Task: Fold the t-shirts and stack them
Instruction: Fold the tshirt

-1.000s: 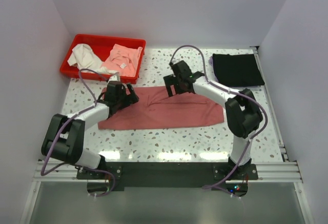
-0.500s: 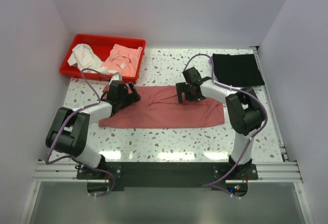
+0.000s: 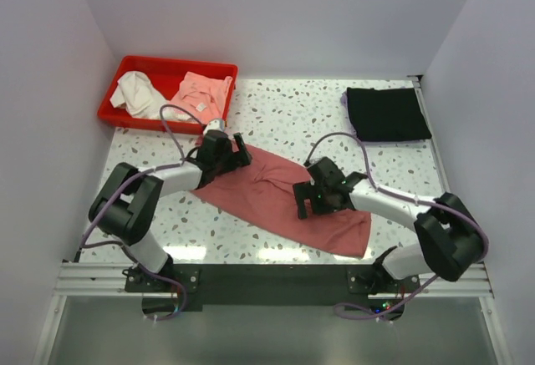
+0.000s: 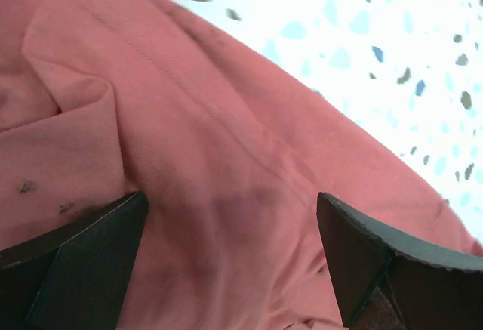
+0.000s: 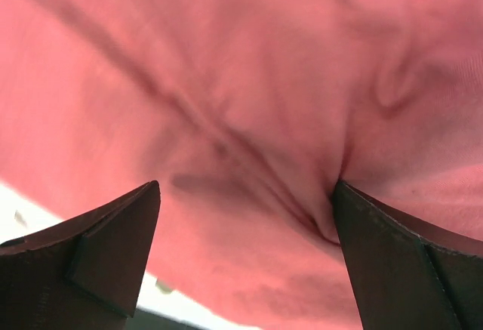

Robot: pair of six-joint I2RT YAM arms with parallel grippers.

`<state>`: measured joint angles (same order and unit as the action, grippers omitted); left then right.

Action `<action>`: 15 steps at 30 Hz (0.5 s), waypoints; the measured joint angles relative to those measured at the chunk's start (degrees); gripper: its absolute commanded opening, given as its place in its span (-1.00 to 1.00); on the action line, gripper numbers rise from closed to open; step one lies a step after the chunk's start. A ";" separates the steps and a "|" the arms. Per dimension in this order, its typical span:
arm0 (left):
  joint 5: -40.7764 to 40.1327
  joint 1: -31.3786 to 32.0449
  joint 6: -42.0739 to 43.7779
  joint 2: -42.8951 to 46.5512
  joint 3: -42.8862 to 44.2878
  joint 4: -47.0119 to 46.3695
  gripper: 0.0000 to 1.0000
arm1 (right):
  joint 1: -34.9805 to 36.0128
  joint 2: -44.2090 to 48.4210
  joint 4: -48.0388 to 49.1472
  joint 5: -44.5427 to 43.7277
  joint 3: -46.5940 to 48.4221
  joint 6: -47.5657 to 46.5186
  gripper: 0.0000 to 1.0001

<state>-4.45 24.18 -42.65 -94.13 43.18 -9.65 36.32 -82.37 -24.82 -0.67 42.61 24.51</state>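
The dusty rose-red t-shirt (image 3: pixel 267 191) lies folded in a long band, slanting from the middle left of the table down to the near right. My left gripper (image 3: pixel 232 154) is open and sits low over the band's upper left end; in its wrist view the jaws (image 4: pixel 230 217) stand wide apart with red cloth (image 4: pixel 226 118) between them. My right gripper (image 3: pixel 312 202) is open and down on the band's middle, with wrinkled cloth (image 5: pixel 264 81) between its wide-apart jaws (image 5: pixel 245 209). The black t-shirt (image 3: pixel 386 113) lies folded at the far right.
A red tray (image 3: pixel 167 62) at the far left holds a white cloth (image 3: pixel 138 91) and a pink cloth (image 3: pixel 201 93). White walls close in the table on the left, right and far sides. The right arm's cable loops over the table's middle.
The right gripper has moved from the shirt's far edge toward the near edge, and the shirt's right part went with it, so the band now slants. The left gripper has shifted right.
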 measured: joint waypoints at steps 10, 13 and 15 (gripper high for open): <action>0.81 11.67 -0.48 -13.29 15.65 0.44 1.00 | 8.90 12.33 -4.17 6.54 -7.21 7.08 0.98; 2.19 13.53 -0.37 -18.27 22.32 1.36 1.00 | 9.05 13.99 -5.35 7.02 -7.21 7.50 0.98; 3.04 14.21 -0.24 -21.97 27.63 2.51 1.00 | 9.05 14.23 -5.68 7.78 -7.15 7.52 0.98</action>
<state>-1.41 38.39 -42.89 -116.09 70.81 -7.14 45.36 -68.14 -30.50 7.11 35.46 32.03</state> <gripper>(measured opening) 0.997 0.987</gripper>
